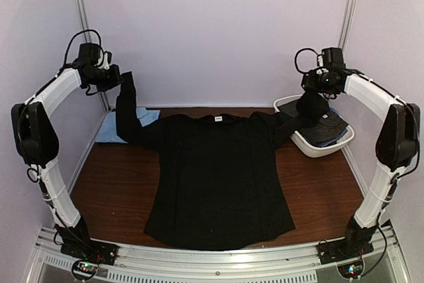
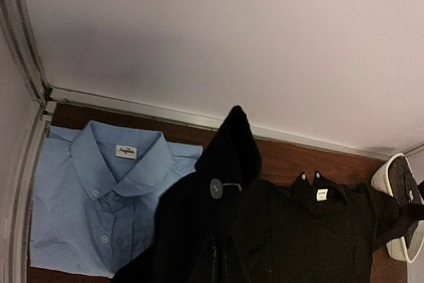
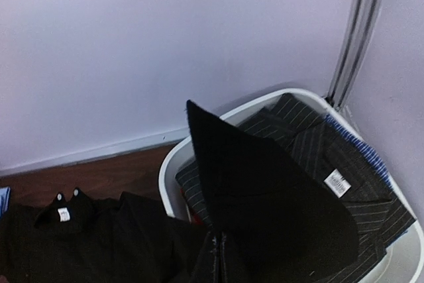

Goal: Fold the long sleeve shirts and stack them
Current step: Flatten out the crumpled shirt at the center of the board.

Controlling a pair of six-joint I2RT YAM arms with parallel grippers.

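Observation:
A plain black long sleeve shirt (image 1: 218, 177) lies flat on the table, collar toward the back wall. My left gripper (image 1: 118, 77) is shut on its left sleeve cuff (image 2: 232, 157) and holds it up high at the back left. My right gripper (image 1: 317, 91) is shut on the right sleeve cuff (image 3: 265, 197) and holds it up over the tub. A folded light blue shirt (image 2: 99, 197) lies at the back left, partly under the raised sleeve. Dark pale-striped shirts (image 3: 331, 157) lie in the tub.
A white oval plastic tub (image 1: 318, 145) stands at the back right, also in the right wrist view (image 3: 169, 164). Walls close in the back and both sides. Bare brown table (image 1: 112, 190) shows left and right of the black shirt.

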